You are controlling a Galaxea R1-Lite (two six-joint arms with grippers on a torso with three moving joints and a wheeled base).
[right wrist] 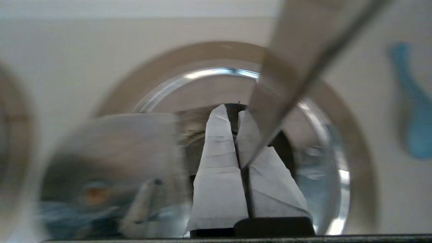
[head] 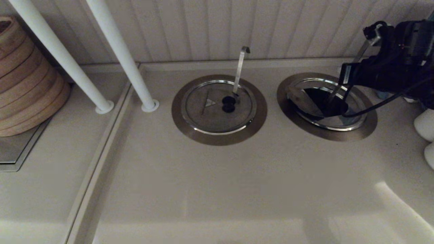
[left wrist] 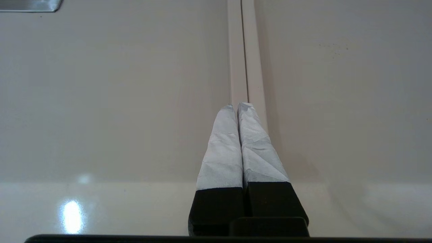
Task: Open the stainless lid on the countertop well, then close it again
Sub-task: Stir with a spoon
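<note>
On the desk's right side: countertop well, its stainless lid folded up, dark opening exposed. Right gripper over the opening, jaws closed on a slanting ladle handle. Neighbouring lidded well sits apart leftward. Left gripper parked, jaws together.

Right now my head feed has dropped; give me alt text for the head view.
The right tool reaches down over the countertop well on the right, whose stainless lid is folded up on its left half, exposing the dark opening. To its left a second well stays covered, a ladle handle rising from its lid.
</note>
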